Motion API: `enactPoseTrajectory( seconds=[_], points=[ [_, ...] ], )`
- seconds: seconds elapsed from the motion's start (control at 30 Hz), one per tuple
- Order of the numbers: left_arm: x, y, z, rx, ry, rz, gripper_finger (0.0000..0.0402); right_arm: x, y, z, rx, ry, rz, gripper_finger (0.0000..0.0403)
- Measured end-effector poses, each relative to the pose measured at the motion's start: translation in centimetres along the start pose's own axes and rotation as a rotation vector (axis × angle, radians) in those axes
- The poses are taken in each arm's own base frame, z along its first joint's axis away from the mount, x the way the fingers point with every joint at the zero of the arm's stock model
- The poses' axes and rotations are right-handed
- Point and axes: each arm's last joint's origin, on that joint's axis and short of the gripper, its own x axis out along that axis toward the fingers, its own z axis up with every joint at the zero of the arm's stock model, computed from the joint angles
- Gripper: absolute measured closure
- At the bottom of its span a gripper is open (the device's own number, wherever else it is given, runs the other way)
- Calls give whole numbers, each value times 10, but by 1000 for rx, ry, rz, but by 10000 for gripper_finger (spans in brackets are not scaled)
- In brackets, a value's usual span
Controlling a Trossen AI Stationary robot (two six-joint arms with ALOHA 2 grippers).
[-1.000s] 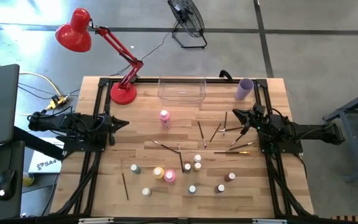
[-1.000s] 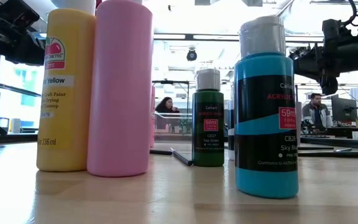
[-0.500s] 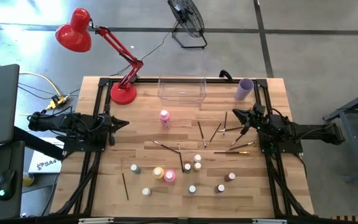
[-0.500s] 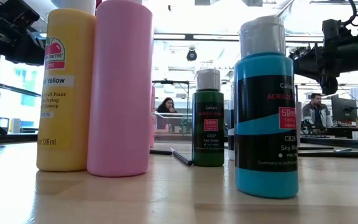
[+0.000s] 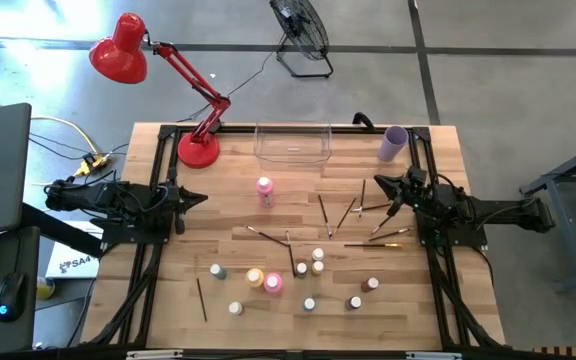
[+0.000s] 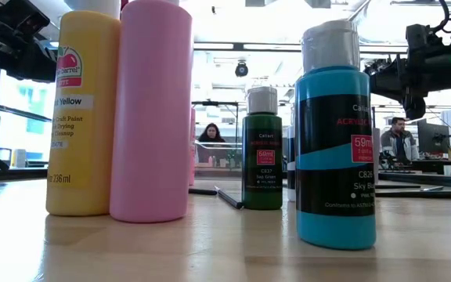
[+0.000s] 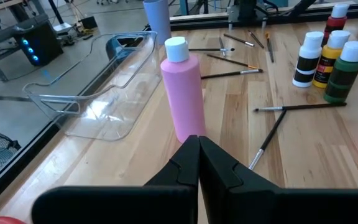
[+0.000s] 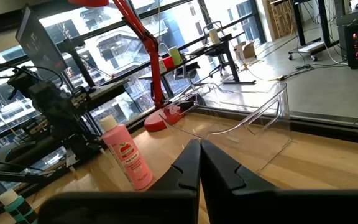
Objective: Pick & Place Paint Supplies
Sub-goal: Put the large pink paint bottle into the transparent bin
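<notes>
Nothing is moving since a second ago. Paint bottles [image 5: 264,279] and brushes [image 5: 349,212] are lying scattered mid-table, 1 pink bottle [image 5: 264,190] near the clear bin [image 5: 293,143]. Left gripper [image 5: 196,197] and right gripper [image 5: 379,184] are sitting pressed together, empty, at opposite edges.

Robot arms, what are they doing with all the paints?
Nothing yet. The left pincer and right pincer are both shut and empty, waiting at the table's sides. The paint bottles and paintbrushes lie scattered on the wood, and the clear bin at the back holds nothing.
</notes>
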Motion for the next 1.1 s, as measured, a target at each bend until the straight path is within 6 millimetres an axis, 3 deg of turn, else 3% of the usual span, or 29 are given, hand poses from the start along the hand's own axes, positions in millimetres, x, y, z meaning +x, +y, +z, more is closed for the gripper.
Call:
enactPoseTrajectory(
  seconds=[0.27,0.57,1.1],
  points=[
    [0,0,0,0,0,0,402,0,0,0,-5,8,13,401],
    [0,0,0,0,0,1,402,-2,10,-4,-230,106,375,401],
    [0,0,0,-1,0,1,402,-2,9,-2,-279,76,332,401]
  ],
)
